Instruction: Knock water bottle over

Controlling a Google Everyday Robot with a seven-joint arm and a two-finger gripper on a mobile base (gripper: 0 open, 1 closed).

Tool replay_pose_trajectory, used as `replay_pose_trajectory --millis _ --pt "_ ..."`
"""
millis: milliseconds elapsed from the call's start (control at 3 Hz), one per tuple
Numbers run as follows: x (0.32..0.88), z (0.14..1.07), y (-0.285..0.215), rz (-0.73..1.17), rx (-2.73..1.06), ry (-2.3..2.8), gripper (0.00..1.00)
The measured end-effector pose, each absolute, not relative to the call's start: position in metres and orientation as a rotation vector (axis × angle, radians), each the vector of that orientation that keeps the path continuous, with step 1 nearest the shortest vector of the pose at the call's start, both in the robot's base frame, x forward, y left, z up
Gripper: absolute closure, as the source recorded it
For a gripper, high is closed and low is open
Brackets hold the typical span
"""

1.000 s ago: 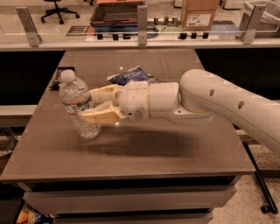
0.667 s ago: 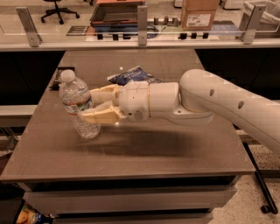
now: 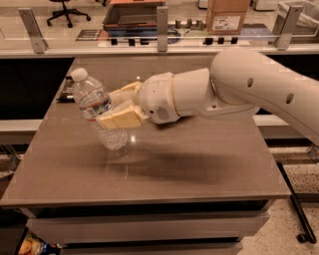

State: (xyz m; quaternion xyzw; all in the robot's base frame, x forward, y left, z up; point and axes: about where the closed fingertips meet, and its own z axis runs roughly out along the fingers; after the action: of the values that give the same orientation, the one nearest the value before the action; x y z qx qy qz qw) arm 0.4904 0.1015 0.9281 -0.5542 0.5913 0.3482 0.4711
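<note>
The water bottle (image 3: 94, 102) is clear ribbed plastic with a white cap and a white, red and green label band. It leans to the left, cap up and to the left, with its base just off the brown table (image 3: 199, 169). My gripper (image 3: 106, 106) is on the left part of the table, reaching in from the right. Its cream fingers (image 3: 121, 119) sit on either side of the bottle's middle, one in front and one behind, closed on it. The white arm (image 3: 259, 84) stretches off to the right.
A dark flat object (image 3: 66, 87) lies at the table's left edge behind the bottle. Behind the table runs a glass-railed counter with a cardboard box (image 3: 227, 15) and a dark tray (image 3: 132, 17). An office chair (image 3: 65, 10) stands at the far left.
The bottle, held between the fingers, leans a little further left and sits slightly higher in view. The blue bag behind the gripper no longer shows.
</note>
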Motion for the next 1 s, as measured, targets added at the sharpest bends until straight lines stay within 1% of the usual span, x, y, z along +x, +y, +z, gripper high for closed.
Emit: replay_pose_trajectory --millis 667,1000 --pt "0.504 0.937 0.078 0.720 -1.413 1.671 1.00" --pt "0.501 0.933 0.075 0.634 -1.489 1.795 1.00"
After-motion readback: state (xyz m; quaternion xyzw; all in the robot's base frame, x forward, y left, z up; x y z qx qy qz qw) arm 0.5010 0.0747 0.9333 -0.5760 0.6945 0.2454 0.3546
